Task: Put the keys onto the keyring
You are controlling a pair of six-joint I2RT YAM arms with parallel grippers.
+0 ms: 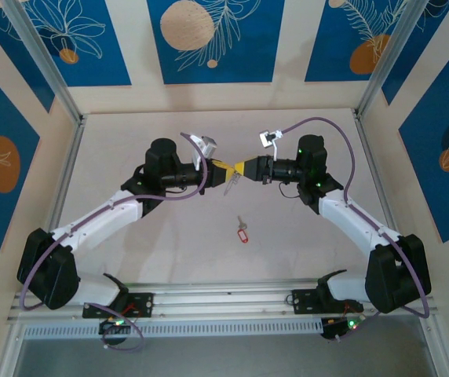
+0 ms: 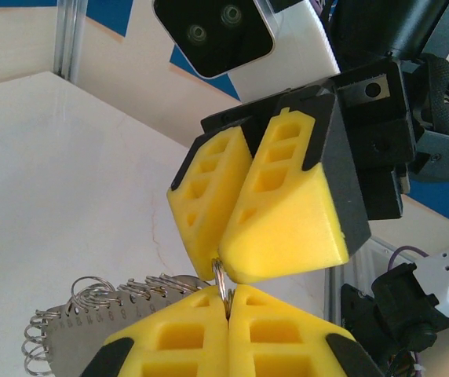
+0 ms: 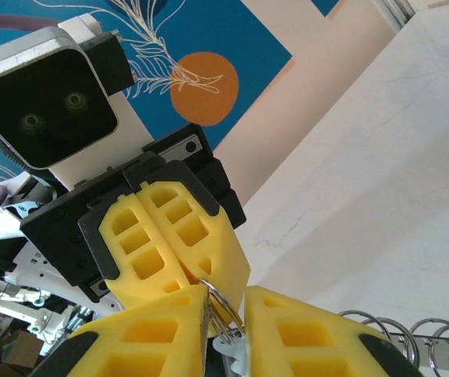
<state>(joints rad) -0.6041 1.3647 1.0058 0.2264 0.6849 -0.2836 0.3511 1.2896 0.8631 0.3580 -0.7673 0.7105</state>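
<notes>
Both yellow, wedge-fingered | left end effector (image 2: pixel 228 302) clamped on thin wire keyring (image 2: pixel 220 276) | right end effector (image 3: pixel 226 302) nearly closed, grip unclear

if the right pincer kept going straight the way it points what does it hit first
The keyring is already at the tips of the right pincer. Right behind it is the left pincer, facing it nose to nose. They look almost touching.

In the top view the keyring (image 1: pixel 231 182), where the two grippers meet, is too small to make out, as are the teeth of the keys (image 1: pixel 242 231) lying towards the tabletop's near edge. From the left wrist, the left gripper (image 2: pixel 228 297) hides most of the keyring and part of a ring-fringed grey plate (image 2: pixel 71 339), which the bottom edge cuts off. Whether the right gripper (image 3: pixel 226 302) pinches the keyring cannot be told.
</notes>
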